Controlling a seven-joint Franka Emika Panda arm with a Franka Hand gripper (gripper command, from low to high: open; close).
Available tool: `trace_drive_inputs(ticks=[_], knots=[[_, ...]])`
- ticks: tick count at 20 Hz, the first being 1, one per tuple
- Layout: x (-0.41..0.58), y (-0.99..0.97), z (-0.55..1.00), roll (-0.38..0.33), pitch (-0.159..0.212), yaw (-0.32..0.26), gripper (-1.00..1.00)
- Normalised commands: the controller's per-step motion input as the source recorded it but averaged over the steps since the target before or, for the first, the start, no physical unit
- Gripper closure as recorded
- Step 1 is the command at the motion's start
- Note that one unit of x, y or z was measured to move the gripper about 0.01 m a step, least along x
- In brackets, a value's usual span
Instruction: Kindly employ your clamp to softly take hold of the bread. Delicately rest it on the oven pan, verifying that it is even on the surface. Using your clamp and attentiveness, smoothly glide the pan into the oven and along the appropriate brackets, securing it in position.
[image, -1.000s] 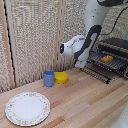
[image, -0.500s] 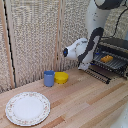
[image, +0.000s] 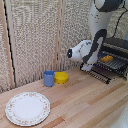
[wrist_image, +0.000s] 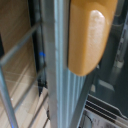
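At the exterior view's right, the oven (image: 116, 50) sits on the wooden table (image: 85, 102) with its pan (image: 109, 65) drawn out in front. On the pan lies the bread (image: 106, 58), an orange-yellow block (in the wrist view it fills only the upper right part of the frame (wrist_image: 90, 37), resting against the grey slats (wrist_image: 62, 75)). The white arm (image: 97, 40) bends down beside the pan, and the clamp (image: 89, 65) is at the pan's left edge; its fingers are spread wide. Further left stand a blue cup (image: 49, 78) and a yellow bowl (image: 61, 77), touching. Near the front left lies a patterned plate (image: 27, 107).
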Motion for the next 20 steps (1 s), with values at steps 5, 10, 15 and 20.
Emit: trace_drive_inputs(ticks=[5, 10, 15, 20], knots=[[0.061, -0.17, 0.16, 0.001, -0.014, -0.001, 1.00], [0.087, -0.14, 0.11, -0.009, 0.003, -0.027, 1.00], [0.141, -0.35, 0.39, 0.112, 0.049, -0.069, 1.00], [0.310, -0.39, 0.69, 0.133, 0.033, -0.114, 1.00]])
